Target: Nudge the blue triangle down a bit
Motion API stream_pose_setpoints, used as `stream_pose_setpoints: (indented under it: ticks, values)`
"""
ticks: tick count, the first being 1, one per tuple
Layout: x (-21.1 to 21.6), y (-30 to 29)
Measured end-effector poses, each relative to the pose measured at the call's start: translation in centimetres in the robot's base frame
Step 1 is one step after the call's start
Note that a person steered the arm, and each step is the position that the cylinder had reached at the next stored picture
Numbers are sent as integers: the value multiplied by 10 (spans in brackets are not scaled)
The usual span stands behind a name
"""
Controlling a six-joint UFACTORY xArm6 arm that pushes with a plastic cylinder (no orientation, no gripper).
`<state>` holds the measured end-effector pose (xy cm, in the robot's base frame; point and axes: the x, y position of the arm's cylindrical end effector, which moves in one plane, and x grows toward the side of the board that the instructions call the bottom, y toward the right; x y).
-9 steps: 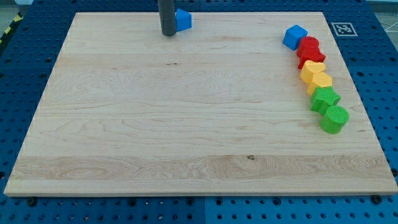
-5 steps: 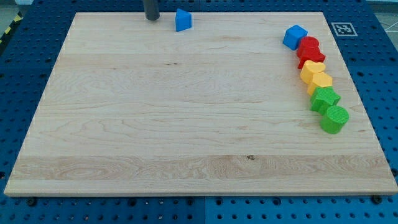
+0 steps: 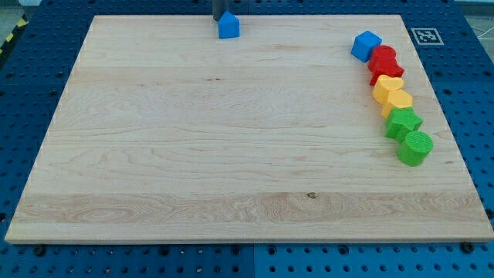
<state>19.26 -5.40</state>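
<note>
The blue triangle (image 3: 228,28) lies near the board's top edge, left of centre. My tip (image 3: 221,18) is right behind it at the view's top, at the triangle's upper left edge; I cannot tell whether it touches. Only the rod's short lower end shows, cut off by the view's top.
A curved row of blocks runs down the view's right side: a blue cube (image 3: 366,45), two red blocks (image 3: 384,63), two yellow blocks (image 3: 393,93), a green block (image 3: 404,122) and a green cylinder (image 3: 415,147). The wooden board (image 3: 231,154) lies on a blue pegboard.
My tip left the triangle's left side, went back and left, then came right to just behind the triangle. The triangle has hardly moved.
</note>
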Motion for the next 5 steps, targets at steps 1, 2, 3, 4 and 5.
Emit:
stream_pose_setpoints:
  ticks: [1,2,3,4,5]
  values:
    - [0,2]
    - [0,2]
    - [0,2]
    - [6,-3]
    - [32,-24]
